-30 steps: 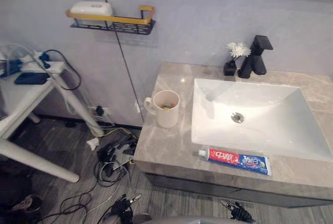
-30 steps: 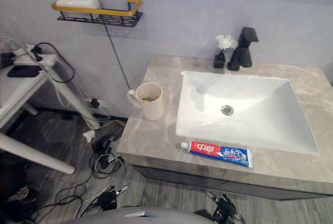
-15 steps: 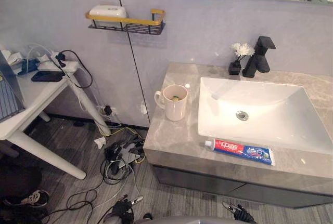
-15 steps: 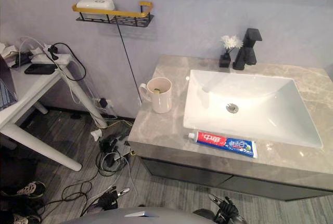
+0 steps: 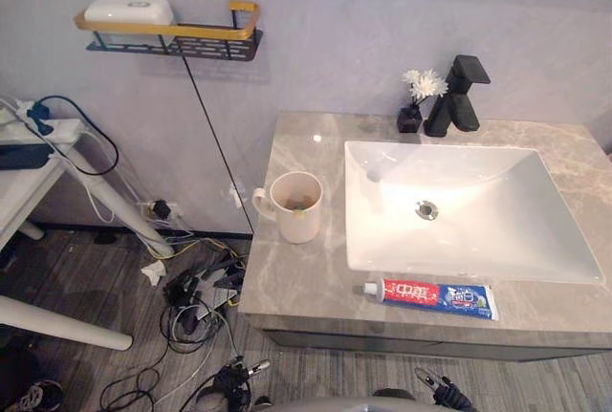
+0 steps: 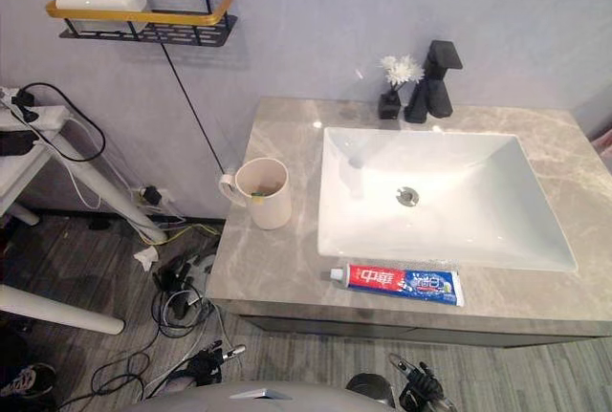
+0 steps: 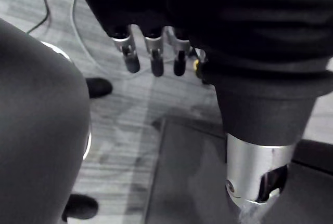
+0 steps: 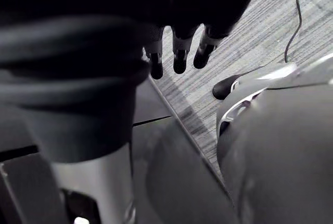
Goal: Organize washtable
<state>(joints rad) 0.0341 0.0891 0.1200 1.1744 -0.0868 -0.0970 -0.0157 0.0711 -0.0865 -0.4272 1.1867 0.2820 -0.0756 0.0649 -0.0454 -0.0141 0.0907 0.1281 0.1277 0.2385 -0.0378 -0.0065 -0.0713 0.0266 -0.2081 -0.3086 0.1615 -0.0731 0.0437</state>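
Observation:
A cream cup point(image 5: 296, 206) with a small greenish thing inside stands on the grey marble washtable point(image 5: 296, 283), left of the white sink point(image 5: 459, 206). A red, white and blue toothpaste tube point(image 5: 430, 296) lies flat along the counter's front edge, in front of the sink. My left hand point(image 7: 152, 57) hangs low over the floor, its fingers straight and holding nothing. In the right wrist view my right hand point(image 8: 179, 55) hangs the same way beside the cabinet, fingers relaxed and empty. Both hands are well below the counter.
A black faucet point(image 5: 459, 95) and a small black vase with white flowers point(image 5: 414, 106) stand behind the sink. A wall shelf point(image 5: 172, 34) holds a white soap box point(image 5: 129, 9). A white side table point(image 5: 19, 163) stands at left, with tangled cables point(image 5: 196, 297) on the floor.
The whole picture has shifted, so the camera has moved. The cup, toothpaste tube and other things keep their places on the counter.

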